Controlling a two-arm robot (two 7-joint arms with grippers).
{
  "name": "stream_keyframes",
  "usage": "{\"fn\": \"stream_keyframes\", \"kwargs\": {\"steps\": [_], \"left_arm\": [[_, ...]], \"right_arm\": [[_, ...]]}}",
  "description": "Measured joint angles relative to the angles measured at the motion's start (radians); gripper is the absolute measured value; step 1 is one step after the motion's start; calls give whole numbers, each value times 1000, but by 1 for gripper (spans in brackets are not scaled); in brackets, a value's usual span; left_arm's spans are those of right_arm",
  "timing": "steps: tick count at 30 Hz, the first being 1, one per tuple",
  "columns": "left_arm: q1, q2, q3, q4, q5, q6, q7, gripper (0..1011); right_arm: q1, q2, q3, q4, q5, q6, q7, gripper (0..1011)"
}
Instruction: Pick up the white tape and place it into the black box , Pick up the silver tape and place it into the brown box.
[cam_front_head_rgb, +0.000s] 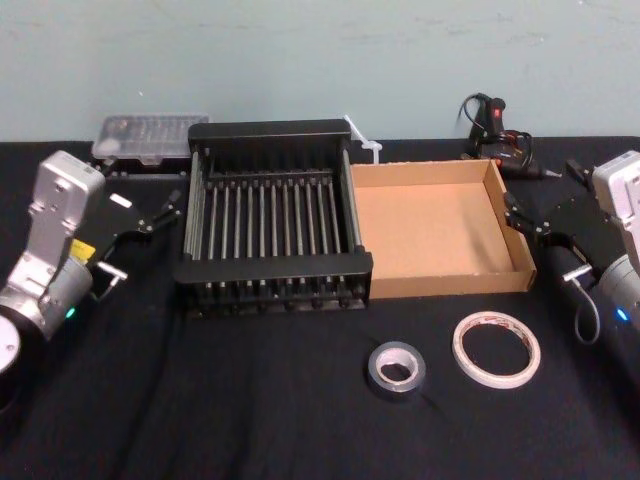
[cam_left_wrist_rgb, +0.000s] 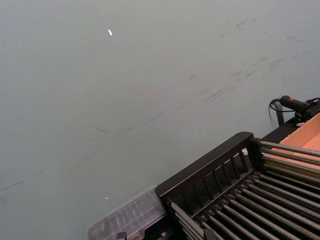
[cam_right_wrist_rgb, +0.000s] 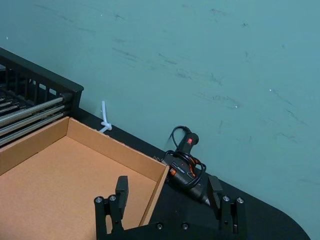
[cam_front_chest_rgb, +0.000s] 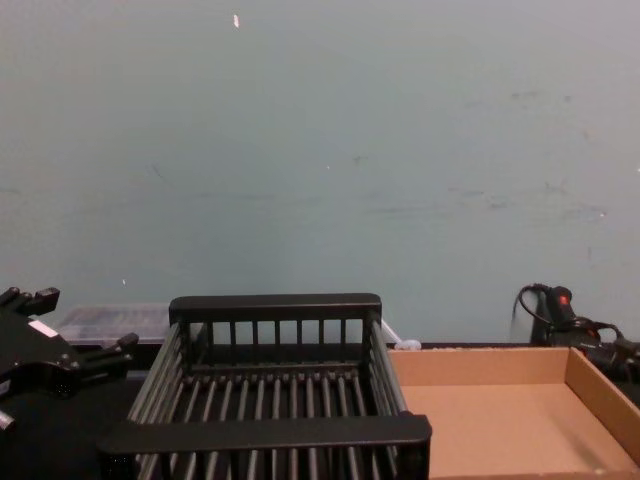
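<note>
The white tape (cam_front_head_rgb: 496, 348), printed with red marks, lies flat on the black cloth in front of the brown box (cam_front_head_rgb: 430, 225). The silver tape (cam_front_head_rgb: 396, 368) lies just left of it, in front of the gap between the boxes. The black box (cam_front_head_rgb: 270, 130), a slatted crate, stands in the middle with nothing inside, touching the brown box's left wall. My left gripper (cam_front_head_rgb: 150, 220) hovers open beside the crate's left side (cam_front_chest_rgb: 80, 322). My right gripper (cam_front_head_rgb: 522, 218) hangs open at the brown box's right wall (cam_right_wrist_rgb: 167, 192), nothing between its fingers.
A clear plastic case (cam_front_head_rgb: 150, 135) sits behind the crate at the back left. A black and red glue gun with cable (cam_front_head_rgb: 500, 130) lies at the back right. A small white piece (cam_front_head_rgb: 362, 142) pokes up behind the boxes. The front half of the cloth is open around the tapes.
</note>
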Motion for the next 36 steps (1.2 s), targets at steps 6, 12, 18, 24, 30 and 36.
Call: {"fn": "stream_keyframes", "kwargs": {"steps": [6,12,18,24,30,36], "left_arm": [[0,0,0,0,0,0,0,1001],[0,0,0,0,0,0,0,1002],[0,0,0,0,0,0,0,1001],[0,0,0,0,0,0,0,1001],[0,0,0,0,0,0,0,1001],[0,0,0,0,0,0,0,1001]], "right_arm": [[0,0,0,0,0,0,0,1002],[0,0,0,0,0,0,0,1002],[0,0,0,0,0,0,0,1002],[0,0,0,0,0,0,0,1002],[0,0,0,0,0,0,0,1002],[0,0,0,0,0,0,0,1002]]}}
